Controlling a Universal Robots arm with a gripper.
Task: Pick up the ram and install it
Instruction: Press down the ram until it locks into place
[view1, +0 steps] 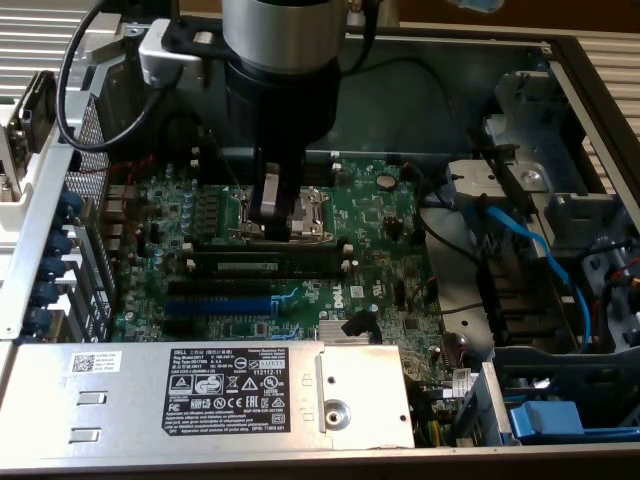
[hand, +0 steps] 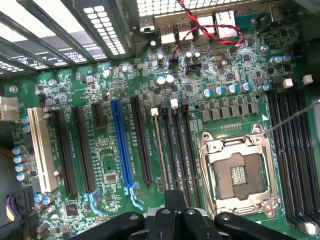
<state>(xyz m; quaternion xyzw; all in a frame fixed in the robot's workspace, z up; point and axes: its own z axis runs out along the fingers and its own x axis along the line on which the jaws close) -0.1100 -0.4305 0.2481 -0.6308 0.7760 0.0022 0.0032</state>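
Shut and empty, end effector (hand: 175, 200) low over the motherboard (view1: 370, 215), tips close above the CPU socket (view1: 300, 210). Ram (view1: 265, 266) on edge in the memory bank beside that socket, in the slot farthest from it, seemingly already in; latches too small to judge. For a sound seating, probably best to press straight down along its top edge, evenly at both ends, well clear of the socket pins.

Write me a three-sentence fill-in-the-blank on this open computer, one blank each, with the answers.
1. The end effector, above the CPU socket, is ____ and holds nothing.
2. In the exterior view, the ram lies between the CPU socket and an expansion slot coloured ____.
3. A twisted wire pair is red and ____.

Answers: shut; blue; black.
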